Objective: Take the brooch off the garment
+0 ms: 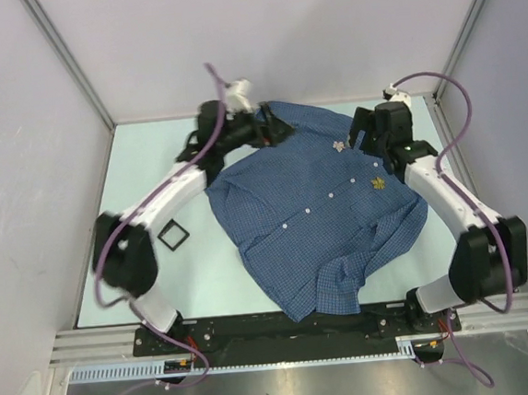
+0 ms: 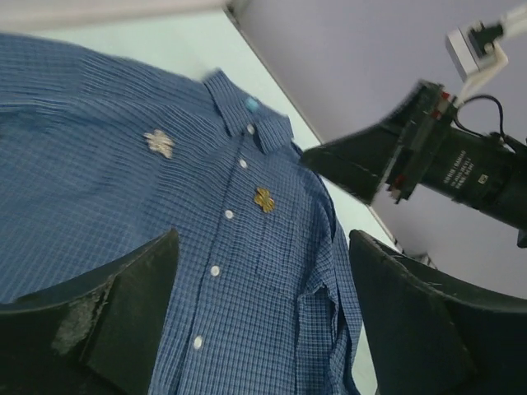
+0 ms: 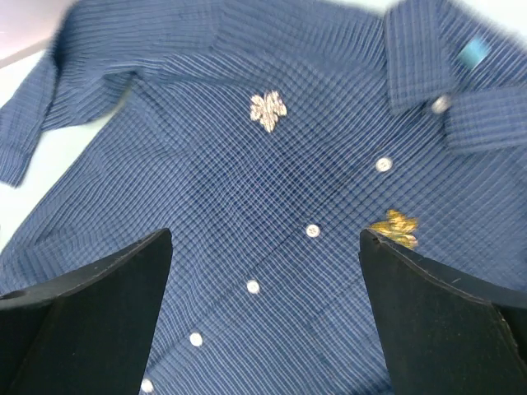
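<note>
Plainly, left hand (image 2: pixel 263 239) and right hand (image 3: pixel 265 234) hang spread over the shirt (image 1: pixel 312 221); gold brooch (image 3: pixel 395 229) looks blurred.

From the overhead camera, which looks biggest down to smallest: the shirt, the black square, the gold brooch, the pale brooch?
1. Shirt
2. Black square
3. Gold brooch and pale brooch: they look about alike, too small to rank.

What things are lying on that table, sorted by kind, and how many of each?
Shirt: 1
Brooches: 2, the silvery brooch and the gold brooch, both on the shirt front
Black square frame: 1
Total: 4
</note>
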`<state>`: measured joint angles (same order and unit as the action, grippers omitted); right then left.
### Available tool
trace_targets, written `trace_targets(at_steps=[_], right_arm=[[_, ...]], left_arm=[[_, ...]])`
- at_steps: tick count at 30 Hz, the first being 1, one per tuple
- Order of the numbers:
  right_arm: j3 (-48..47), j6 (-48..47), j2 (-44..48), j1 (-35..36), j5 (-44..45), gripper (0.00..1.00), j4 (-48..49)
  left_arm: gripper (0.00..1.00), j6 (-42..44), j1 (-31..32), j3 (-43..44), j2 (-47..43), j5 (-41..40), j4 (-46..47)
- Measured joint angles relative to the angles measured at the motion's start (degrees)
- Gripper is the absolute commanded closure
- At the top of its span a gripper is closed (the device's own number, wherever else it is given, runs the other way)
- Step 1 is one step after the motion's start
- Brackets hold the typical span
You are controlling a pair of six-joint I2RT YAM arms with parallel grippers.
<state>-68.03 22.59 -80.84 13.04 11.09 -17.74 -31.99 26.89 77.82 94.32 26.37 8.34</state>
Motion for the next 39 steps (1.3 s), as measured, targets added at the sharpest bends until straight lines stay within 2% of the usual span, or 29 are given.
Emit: trace_targets(at_steps=[4,6,8,13,16,19,25,30,33,36,39], right_arm=[[0.98,4.24,-7.3,-3.58,-4.07,0.0,4.76],[1.57,5.27,-9.6,-5.99,-5.68,0.0,6.78],[2.03,5.42,-10.91,-7.76,-5.99,0.0,8.37],[3.82,3.58,-11.23,-7.98,-5.38,0.0,10.29],[6.1,2.82,-9.99,-7.78,-4.96,0.0,10.34],[9.25,3.19,-6.84,-9.03,-5.79,0.0,10.14],[14.58,5.53,-1.75,-13.92,-7.67,0.01,12.11],[16.31,7.5,-1.88,-16.92,-11.39,0.12,15.52],[17.29,7.85,-1.88,-17.99,-12.79,0.22,18.34],[19.67,8.09,-1.92,-19.67,-15.19,0.29,21.86],[22.32,8.28,-2.51,-21.46,-17.29,0.33,23.76]], left_arm=[[0.22,1.01,5.9,16.33,18.82,1.57,-2.86],[0.22,1.75,7.87,24.74,26.47,2.29,-4.39],[0.22,2.12,9.38,29.62,31.34,2.4,-5.51],[0.15,3.61,11.93,29.73,32.72,0.57,-7.37],[0.15,4.52,12.96,27.8,30.64,-0.9,-7.72],[0.19,4.59,13.66,27.5,28.81,-1.84,-8.07],[0.36,4.39,14.69,28.48,29.03,-2.03,-7.78],[0.47,4.39,16.22,40.76,39.1,-1.92,-10.19],[0.53,3.89,17.51,49.37,47.21,-1.92,-11.23],[0.6,2.45,18.21,52.98,52.46,-1.66,-10.88],[0.62,0.59,18.69,53.02,55.52,-0.98,-9.53]])
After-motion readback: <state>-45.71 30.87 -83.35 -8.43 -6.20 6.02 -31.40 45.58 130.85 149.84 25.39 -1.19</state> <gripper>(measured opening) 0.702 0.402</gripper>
